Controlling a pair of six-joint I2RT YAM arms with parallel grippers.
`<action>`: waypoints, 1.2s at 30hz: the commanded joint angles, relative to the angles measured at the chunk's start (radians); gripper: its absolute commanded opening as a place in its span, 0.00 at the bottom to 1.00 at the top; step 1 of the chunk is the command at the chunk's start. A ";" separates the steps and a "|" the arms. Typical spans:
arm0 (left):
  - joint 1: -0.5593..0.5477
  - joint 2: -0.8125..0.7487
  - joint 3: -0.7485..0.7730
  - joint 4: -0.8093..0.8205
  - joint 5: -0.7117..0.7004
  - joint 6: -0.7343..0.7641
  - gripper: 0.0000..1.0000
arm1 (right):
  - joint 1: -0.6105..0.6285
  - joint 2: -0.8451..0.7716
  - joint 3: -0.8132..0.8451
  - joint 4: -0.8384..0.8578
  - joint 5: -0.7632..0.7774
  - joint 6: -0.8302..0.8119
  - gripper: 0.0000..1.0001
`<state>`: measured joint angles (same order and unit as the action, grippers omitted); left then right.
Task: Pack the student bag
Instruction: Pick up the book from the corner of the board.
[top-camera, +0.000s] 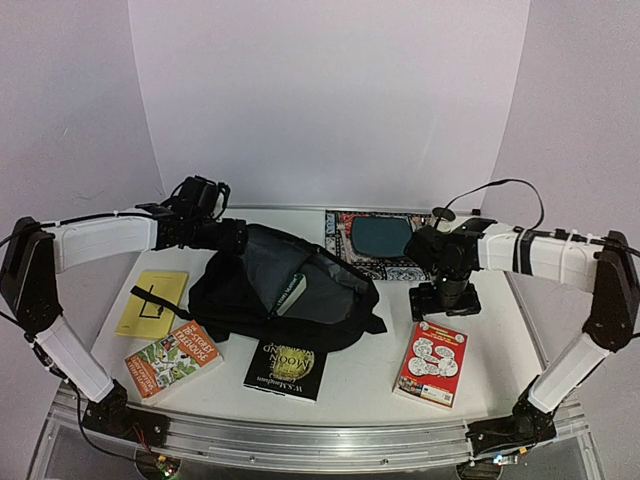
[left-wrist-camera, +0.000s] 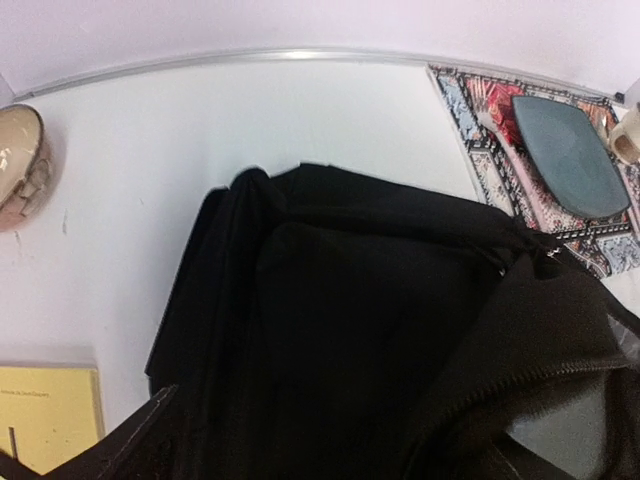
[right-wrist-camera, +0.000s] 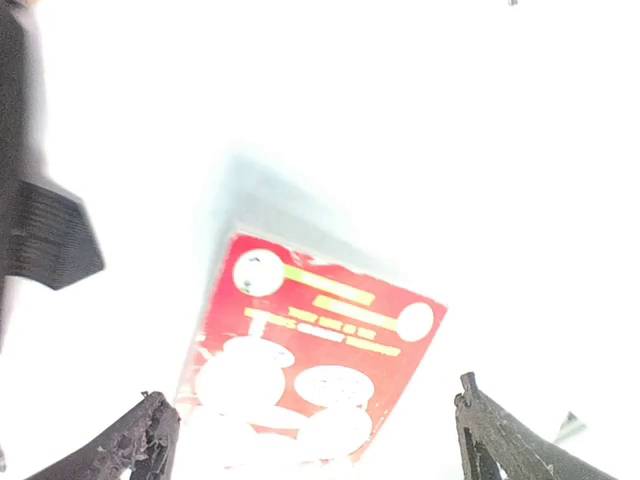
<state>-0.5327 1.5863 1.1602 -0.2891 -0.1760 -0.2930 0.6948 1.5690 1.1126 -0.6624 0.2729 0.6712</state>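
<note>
The student bag (top-camera: 245, 300) is lying at mid-table, between your two arms, with its main opening parted and grey lining showing.

Starting at the near edge of the table (top-camera: 360, 395), you are looking at three books lying flat in a row:
- An orange book (top-camera: 172, 362) is sitting to the left.
- A black book (top-camera: 287, 369) is lying in the centre, just in front of the bag.
- A red book (top-camera: 432, 363) is resting to the right.

A yellow book (top-camera: 152, 302) is lying just beyond the orange one, beside the bag's left flank.

In the bag's opening, a green-edged book (top-camera: 291, 292) is standing tilted and partly sunk in the lining.

Your right gripper (top-camera: 444, 303) is pointing down just beyond the red book. Its fingers are standing wide apart and holding nothing. In the wrist view the red cover is showing between the two fingertips.

Your left gripper (top-camera: 240, 238) is reaching in at the bag's far left corner. Its wrist view shows one finger (left-wrist-camera: 130, 440) set well out to the side, so the jaws are standing wide. The other finger is merging with the black fabric. I cannot tell whether either finger is touching the bag.

Farthest back, a patterned placemat (top-camera: 350, 262) is lying flat with a blue-grey plate (top-camera: 380, 236) sitting on top of it.
</note>
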 joint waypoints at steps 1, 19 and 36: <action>0.011 -0.130 -0.006 -0.001 -0.055 -0.002 0.93 | 0.023 0.089 0.027 -0.117 0.050 0.094 0.95; 0.015 -0.138 -0.035 -0.086 -0.026 0.005 0.98 | 0.023 0.356 0.132 -0.066 -0.004 0.231 0.67; 0.014 -0.190 -0.031 -0.079 0.255 -0.098 0.96 | 0.000 0.358 0.133 -0.069 0.038 0.219 0.00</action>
<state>-0.5224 1.4483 1.1217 -0.3771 -0.0427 -0.3465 0.7062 1.9539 1.2400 -0.6783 0.3045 0.9109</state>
